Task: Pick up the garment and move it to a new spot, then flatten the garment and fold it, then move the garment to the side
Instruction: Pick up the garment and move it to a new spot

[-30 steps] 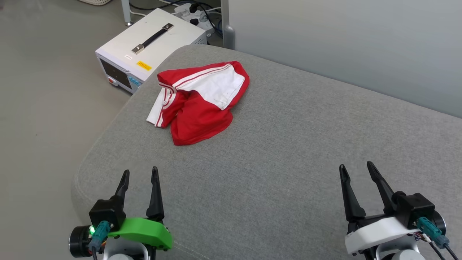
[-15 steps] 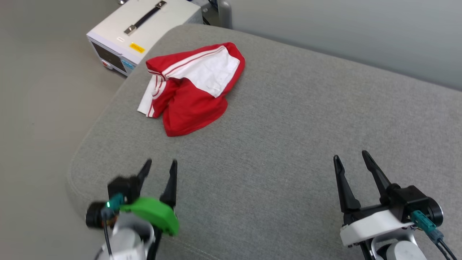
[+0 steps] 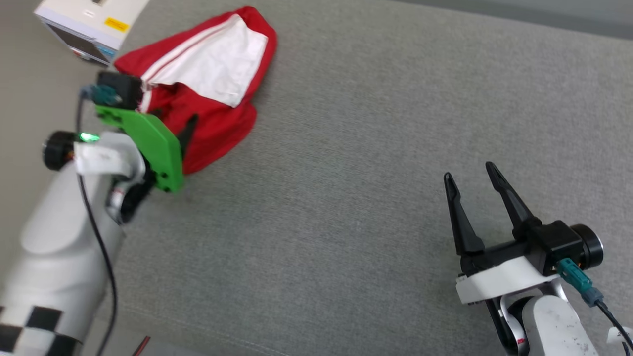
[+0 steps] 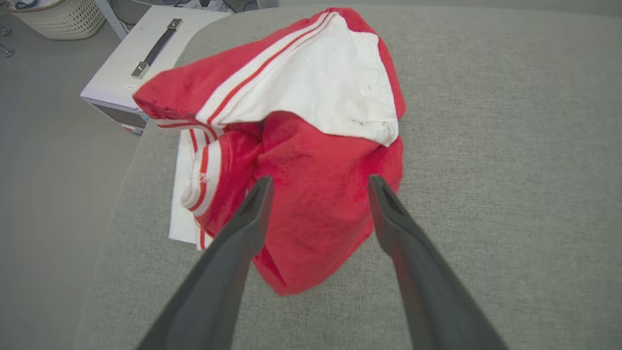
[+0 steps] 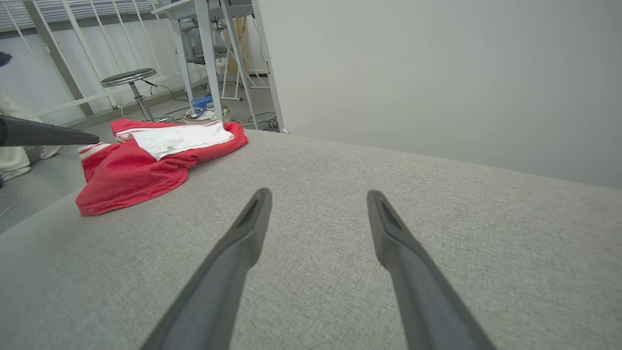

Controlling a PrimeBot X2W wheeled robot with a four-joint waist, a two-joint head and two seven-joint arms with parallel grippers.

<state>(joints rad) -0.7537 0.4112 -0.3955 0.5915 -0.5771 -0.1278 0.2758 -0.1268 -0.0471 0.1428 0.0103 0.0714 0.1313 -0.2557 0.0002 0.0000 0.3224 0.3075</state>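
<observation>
A second ago the left pincer (image 4: 319, 180) sat low at the robot's left, well short of the shirt (image 3: 222, 126). Now that arm has reached forward, and the pincer hangs over the near red lobe of the shirt. Its two fingers stand wide apart with nothing between them yet. From the wrist, both tips lie over the red cloth, just this side of the white panel.

The head camera has dipped and turned as well, so the whole picture has slid. The shirt itself seems not to have moved. It is the same crumpled heap near the left end of the grey cushion (image 3: 356, 148), beside the corner where the white box (image 3: 89, 20) stands on the floor. One striped edge lies close to the cushion's rim.

The right pincer (image 3: 469, 170) has moved only a little, fingers spread, over bare cushion well apart from the shirt.

I cannot tell whether the left tips already touch the cloth. The green mount hides one finger from above, and the wrist camera looks straight along the fingers. From the right wrist, a dark finger seems to hang just above the striped trim.

I judge this to be the approach for the first pick-up. The reach looks nearly done, and what remains is to lower, close on a fold of red cloth and lift. Nothing has been carried, flattened or folded so far.
</observation>
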